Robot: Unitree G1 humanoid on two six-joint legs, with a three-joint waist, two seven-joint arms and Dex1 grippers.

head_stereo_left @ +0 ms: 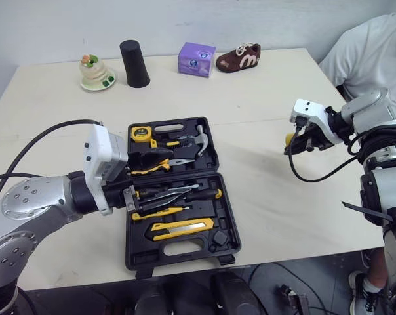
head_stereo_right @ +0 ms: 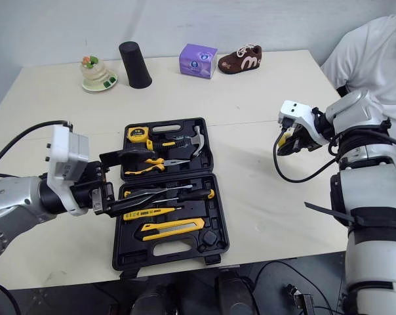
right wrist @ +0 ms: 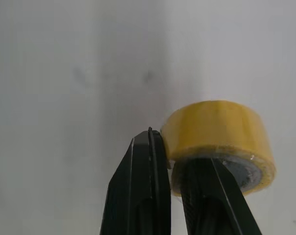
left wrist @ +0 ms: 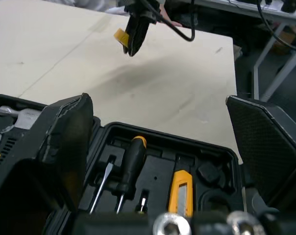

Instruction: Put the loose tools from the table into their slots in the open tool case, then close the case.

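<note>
right claw (head_stereo_left: pixel 295 142), closed on the tape roll (right wrist: pixel 221 137) above the desk (head_stereo_left: pixel 263 203), with the open case (head_stereo_left: pixel 185 251) well to its left; left claw (left wrist: pixel 158 105), spread and empty, at the case's left edge.

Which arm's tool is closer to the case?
Left. The left tool is open at the left edge of the case; the right tool holds tape over the table, right of the case.
</note>
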